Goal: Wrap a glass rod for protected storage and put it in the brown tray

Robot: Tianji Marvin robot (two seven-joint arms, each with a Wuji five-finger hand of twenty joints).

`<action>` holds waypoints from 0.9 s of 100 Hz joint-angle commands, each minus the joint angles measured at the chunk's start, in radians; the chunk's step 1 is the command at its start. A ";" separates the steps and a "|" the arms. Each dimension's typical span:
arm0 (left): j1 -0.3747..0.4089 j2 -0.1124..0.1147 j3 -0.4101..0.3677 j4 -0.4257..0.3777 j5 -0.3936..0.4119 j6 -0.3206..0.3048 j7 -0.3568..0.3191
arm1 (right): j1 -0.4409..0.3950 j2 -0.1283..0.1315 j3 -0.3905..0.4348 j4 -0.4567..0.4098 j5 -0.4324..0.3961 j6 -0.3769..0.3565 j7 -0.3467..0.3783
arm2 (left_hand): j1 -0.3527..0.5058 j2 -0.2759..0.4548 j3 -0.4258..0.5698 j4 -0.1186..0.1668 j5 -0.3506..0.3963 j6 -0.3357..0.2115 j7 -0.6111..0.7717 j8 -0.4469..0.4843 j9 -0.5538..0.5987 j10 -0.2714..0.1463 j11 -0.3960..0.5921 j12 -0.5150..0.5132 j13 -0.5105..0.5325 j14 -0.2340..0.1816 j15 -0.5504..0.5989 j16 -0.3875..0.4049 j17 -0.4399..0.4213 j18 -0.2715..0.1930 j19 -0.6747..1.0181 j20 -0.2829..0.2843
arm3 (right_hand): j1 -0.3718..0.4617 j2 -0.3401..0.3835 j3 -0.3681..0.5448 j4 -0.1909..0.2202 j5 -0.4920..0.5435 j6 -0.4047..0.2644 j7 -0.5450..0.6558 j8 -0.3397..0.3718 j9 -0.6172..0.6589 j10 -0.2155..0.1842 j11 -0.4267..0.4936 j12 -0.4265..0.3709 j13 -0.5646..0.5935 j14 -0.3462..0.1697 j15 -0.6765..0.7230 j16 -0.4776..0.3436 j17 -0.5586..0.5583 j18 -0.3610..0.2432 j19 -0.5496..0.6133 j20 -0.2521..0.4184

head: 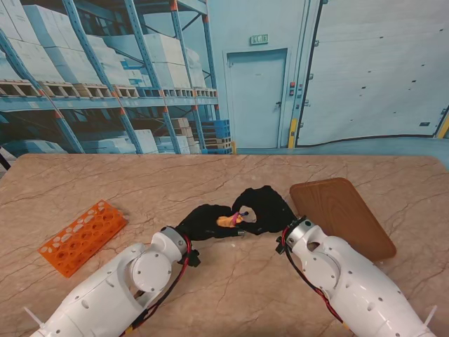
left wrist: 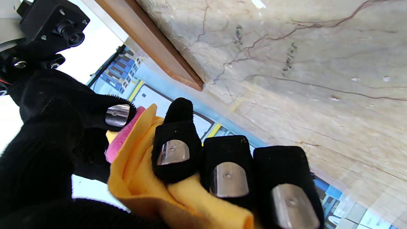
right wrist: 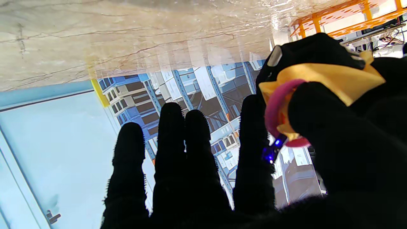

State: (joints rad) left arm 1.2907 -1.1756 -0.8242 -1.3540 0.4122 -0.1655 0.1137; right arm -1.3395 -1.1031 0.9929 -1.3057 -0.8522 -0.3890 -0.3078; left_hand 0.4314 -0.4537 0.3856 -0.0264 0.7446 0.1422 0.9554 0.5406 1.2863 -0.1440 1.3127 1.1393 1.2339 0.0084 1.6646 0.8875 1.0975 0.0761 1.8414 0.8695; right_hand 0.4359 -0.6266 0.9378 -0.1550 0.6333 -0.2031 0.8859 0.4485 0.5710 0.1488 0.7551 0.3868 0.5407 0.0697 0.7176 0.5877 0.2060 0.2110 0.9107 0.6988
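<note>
At table centre, black-gloved left hand (head: 203,221) is closed around a yellow cloth bundle (head: 229,220) with a pink band (left wrist: 122,140) at its end; a small blue tip (right wrist: 272,152) pokes out, the glass rod itself hidden. Black-gloved right hand (head: 263,208) meets it from 3 o'clock, thumb on the bundle, four fingers (right wrist: 197,149) extended. Orange perforated rack (head: 81,236) lies at 9 o'clock. Brown wooden tray (head: 342,215) sits bare at 2 o'clock, near the right hand.
</note>
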 commanded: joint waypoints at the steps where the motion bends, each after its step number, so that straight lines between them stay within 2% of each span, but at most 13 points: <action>1: 0.004 -0.005 0.001 -0.013 -0.002 -0.004 -0.006 | 0.000 -0.005 -0.007 0.001 -0.009 0.005 -0.003 | -0.041 0.027 -0.033 -0.042 0.010 -0.001 -0.029 0.017 0.011 -0.055 0.049 0.016 0.037 -0.028 0.078 0.019 0.026 -0.114 0.253 0.026 | 0.030 -0.033 0.024 -0.002 -0.021 -0.015 0.004 -0.003 -0.024 -0.009 0.019 0.016 0.009 -0.014 0.022 0.012 0.003 -0.018 0.030 -0.008; 8: 0.006 -0.005 0.000 -0.015 -0.007 -0.005 -0.008 | 0.002 -0.005 -0.012 0.003 -0.014 0.006 -0.005 | -0.022 0.085 -0.101 -0.029 0.010 0.002 -0.035 0.018 0.007 -0.048 0.047 0.018 0.037 -0.021 0.079 0.016 0.025 -0.112 0.253 0.033 | 0.034 -0.039 0.027 -0.002 -0.021 -0.015 0.004 -0.003 -0.024 -0.007 0.020 0.016 0.008 -0.013 0.023 0.012 0.002 -0.018 0.033 -0.010; 18: 0.011 -0.007 -0.003 -0.021 -0.023 -0.001 -0.012 | 0.005 -0.004 -0.016 0.006 -0.020 0.005 -0.009 | 0.048 0.243 -0.223 0.006 0.013 0.012 -0.049 0.014 0.004 -0.017 0.049 0.021 0.036 0.012 0.084 0.021 0.023 -0.076 0.253 0.041 | 0.039 -0.051 0.032 -0.001 -0.023 -0.016 0.002 -0.003 -0.025 -0.008 0.022 0.015 0.009 -0.012 0.025 0.010 0.002 -0.017 0.037 -0.014; 30: 0.017 -0.008 -0.006 -0.033 -0.036 0.017 -0.014 | 0.005 -0.002 -0.014 0.008 -0.028 -0.003 -0.013 | 0.155 0.362 -0.174 0.027 0.022 0.014 -0.048 0.013 0.013 -0.001 0.052 0.020 0.037 0.035 0.091 0.022 0.021 -0.052 0.253 0.049 | 0.040 -0.057 0.036 0.001 -0.025 -0.018 0.000 -0.002 -0.026 -0.008 0.023 0.015 0.009 -0.014 0.025 0.009 0.004 -0.017 0.040 -0.018; 35: 0.020 -0.009 -0.006 -0.038 -0.035 0.029 -0.012 | 0.005 -0.002 -0.012 0.007 -0.029 -0.007 -0.015 | 0.172 0.390 -0.094 0.055 0.026 0.012 -0.040 0.012 0.017 0.000 0.054 0.017 0.037 0.037 0.094 0.017 0.021 -0.043 0.253 0.054 | 0.038 -0.058 0.037 0.001 -0.027 -0.019 -0.001 -0.001 -0.026 -0.010 0.023 0.014 0.009 -0.016 0.025 0.008 0.005 -0.019 0.041 -0.020; 45: 0.022 -0.010 -0.007 -0.043 -0.038 0.042 -0.011 | 0.000 -0.002 -0.005 0.003 -0.031 -0.013 -0.016 | 0.194 0.394 0.002 0.070 0.026 0.009 -0.027 0.012 0.023 0.003 0.054 0.015 0.036 0.046 0.098 0.014 0.020 -0.033 0.253 0.058 | 0.027 -0.056 0.035 0.006 -0.030 -0.010 -0.008 0.001 -0.028 -0.011 0.021 0.013 0.008 -0.016 0.023 0.006 0.005 -0.019 0.042 -0.024; 56: 0.025 -0.012 -0.009 -0.048 -0.051 0.052 -0.013 | -0.012 0.000 0.010 -0.008 -0.034 -0.015 -0.013 | 0.178 0.332 0.141 0.082 0.003 -0.006 0.010 -0.055 0.022 0.007 0.053 0.014 0.036 0.047 0.099 0.012 0.020 -0.028 0.253 0.057 | 0.013 -0.054 0.031 0.043 -0.032 0.007 -0.036 0.028 -0.033 -0.012 0.018 0.010 0.006 -0.018 0.020 0.003 0.004 -0.019 0.046 -0.033; 60: 0.026 -0.013 -0.010 -0.049 -0.057 0.055 -0.013 | -0.019 0.002 0.019 -0.014 -0.036 -0.015 -0.008 | 0.136 0.309 0.211 0.105 -0.004 -0.010 0.026 -0.071 0.021 0.008 0.053 0.014 0.036 0.049 0.099 0.012 0.020 -0.026 0.253 0.056 | 0.006 -0.055 0.034 0.072 -0.037 0.017 -0.053 0.050 -0.037 -0.013 0.016 0.009 0.004 -0.018 0.016 0.001 0.004 -0.021 0.046 -0.037; 66: 0.028 -0.013 -0.012 -0.051 -0.066 0.058 -0.015 | -0.031 0.004 0.036 -0.025 -0.036 -0.012 0.001 | 0.095 0.276 0.294 0.135 -0.012 -0.013 0.039 -0.084 0.017 0.016 0.051 0.013 0.036 0.058 0.096 0.012 0.019 -0.020 0.253 0.054 | 0.003 -0.055 0.030 0.072 -0.047 0.021 -0.062 0.057 -0.044 -0.014 0.012 0.008 0.001 -0.022 0.013 -0.001 0.005 -0.022 0.047 -0.038; 70: 0.029 -0.014 -0.014 -0.052 -0.071 0.057 -0.015 | -0.040 0.004 0.047 -0.032 -0.033 -0.009 0.010 | 0.062 0.263 0.344 0.163 -0.014 -0.013 0.047 -0.087 0.014 0.020 0.050 0.013 0.036 0.058 0.096 0.012 0.019 -0.019 0.253 0.052 | 0.006 -0.053 0.027 0.074 -0.054 0.025 -0.094 0.108 -0.050 -0.016 0.006 0.007 0.002 -0.023 0.009 -0.001 0.006 -0.027 0.047 -0.044; 73: 0.030 -0.014 -0.014 -0.052 -0.074 0.056 -0.016 | -0.047 0.005 0.057 -0.039 -0.029 -0.006 0.018 | 0.036 0.253 0.381 0.190 -0.014 -0.012 0.054 -0.087 0.010 0.051 0.052 0.013 0.036 0.061 0.095 0.012 0.019 -0.015 0.253 0.052 | 0.007 -0.052 0.028 0.074 -0.062 0.028 -0.099 0.110 -0.055 -0.019 0.003 0.007 0.001 -0.024 0.007 -0.002 0.007 -0.028 0.047 -0.044; 79: 0.031 -0.015 -0.016 -0.054 -0.080 0.056 -0.017 | -0.061 0.005 0.075 -0.050 -0.013 0.002 0.038 | 0.010 0.244 0.418 0.222 -0.015 -0.006 0.068 -0.083 0.009 0.055 0.053 0.011 0.036 0.070 0.091 0.012 0.018 -0.009 0.253 0.051 | 0.011 -0.047 0.031 0.074 -0.076 0.029 -0.105 0.109 -0.063 -0.021 0.000 0.005 -0.001 -0.026 0.002 -0.004 0.008 -0.031 0.046 -0.045; 90: 0.036 -0.017 -0.021 -0.059 -0.098 0.055 -0.018 | -0.087 0.001 0.108 -0.070 0.038 0.025 0.076 | -0.009 0.257 0.425 0.239 -0.011 0.014 0.085 -0.078 0.004 0.062 0.049 0.009 0.035 0.091 0.087 0.012 0.016 0.005 0.253 0.053 | 0.014 -0.030 0.040 0.073 -0.086 0.023 -0.110 0.110 -0.066 -0.024 -0.003 0.004 0.000 -0.030 -0.005 -0.007 0.010 -0.037 0.042 -0.046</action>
State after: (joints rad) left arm 1.3161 -1.1852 -0.8426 -1.4014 0.3257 -0.1112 0.1000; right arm -1.4084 -1.1020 1.0924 -1.3656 -0.8307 -0.3808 -0.2345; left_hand 0.4374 -0.1919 0.7377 0.1311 0.7457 0.1585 1.0046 0.4612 1.2863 -0.0808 1.3128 1.1436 1.2340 0.0567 1.6721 0.8889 1.0978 0.1222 1.8414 0.9056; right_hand 0.4385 -0.6391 0.9476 -0.1196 0.5715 -0.1785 0.7883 0.5495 0.5315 0.1489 0.7616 0.3870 0.5407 0.0662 0.7285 0.5877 0.2154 0.1992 0.9272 0.6647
